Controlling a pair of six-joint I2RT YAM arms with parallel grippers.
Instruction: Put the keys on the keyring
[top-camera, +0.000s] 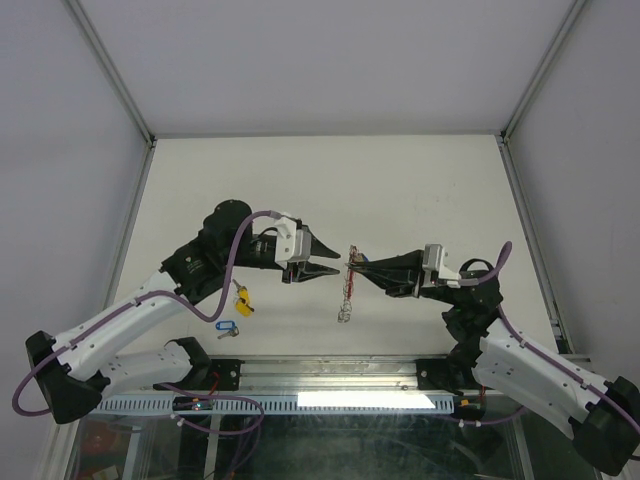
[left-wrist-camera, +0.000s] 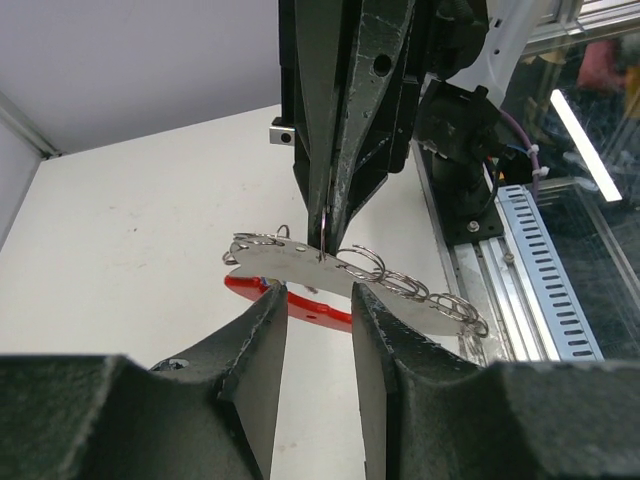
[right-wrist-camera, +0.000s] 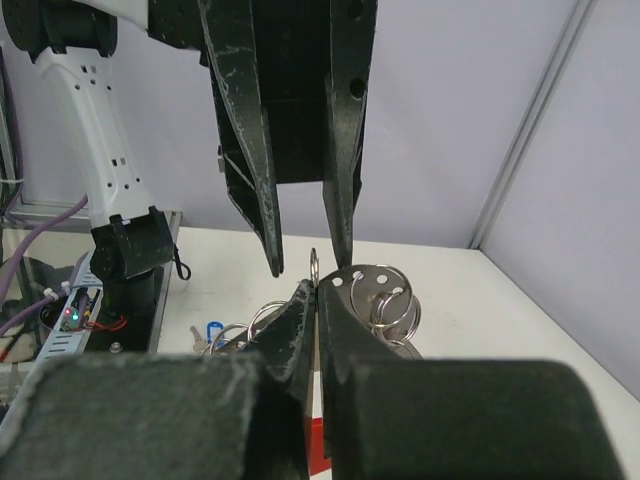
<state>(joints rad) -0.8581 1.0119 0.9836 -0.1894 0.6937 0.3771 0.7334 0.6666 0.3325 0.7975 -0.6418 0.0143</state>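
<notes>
- From above: the right gripper is clamped on the keyring, which hangs between the arms. The left gripper faces it with jaws parted and empty. The keys lie on the table.
- Left wrist: I'd line up squarely on one ring, clear of its neighbours.
- Right wrist: one ring stands between the left tips, so I'd hold the plate steady.

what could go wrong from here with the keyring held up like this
1. The right claw pinches the keyring only by one of its thin rings, off the table; it may pivot or slip.
2. The open left claw has its tips right beside the right claw's; closing in could knock them together.
3. The yellow-tagged key lies close by the left arm; a swing could sweep it away.
</notes>
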